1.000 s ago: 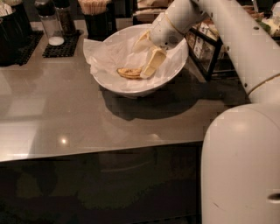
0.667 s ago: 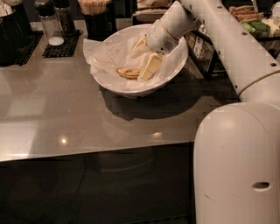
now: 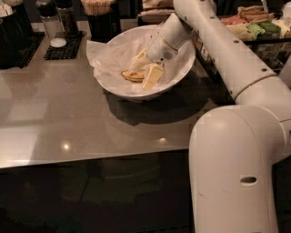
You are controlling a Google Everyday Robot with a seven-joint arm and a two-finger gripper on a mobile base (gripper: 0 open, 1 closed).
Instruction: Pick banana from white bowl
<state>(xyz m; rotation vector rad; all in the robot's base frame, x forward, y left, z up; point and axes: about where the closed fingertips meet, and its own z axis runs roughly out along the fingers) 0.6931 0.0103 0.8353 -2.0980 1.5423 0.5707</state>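
The white bowl [image 3: 179, 68] stands on the grey counter at the back centre, lined with crinkled white paper [image 3: 107, 54]. The speckled yellow banana [image 3: 132, 75] lies in the bottom of the bowl. My gripper [image 3: 145, 68] reaches down into the bowl from the right. Its pale yellow fingers are apart: one finger [image 3: 152, 76] is in front of the banana's right end and the other [image 3: 138, 59] is behind it. The banana's right end is hidden by the near finger.
A black wire basket of packets [image 3: 254, 27] stands right of the bowl, behind my arm. A black mat with shakers [image 3: 59, 43], a dark container [image 3: 13, 27] and a cup of sticks [image 3: 97, 9] line the back. The counter's front edge [image 3: 91, 159] runs across the middle.
The gripper has moved lower and slightly left, deeper into the bowl, down around the banana's right end. The banana and the bowl have not moved.
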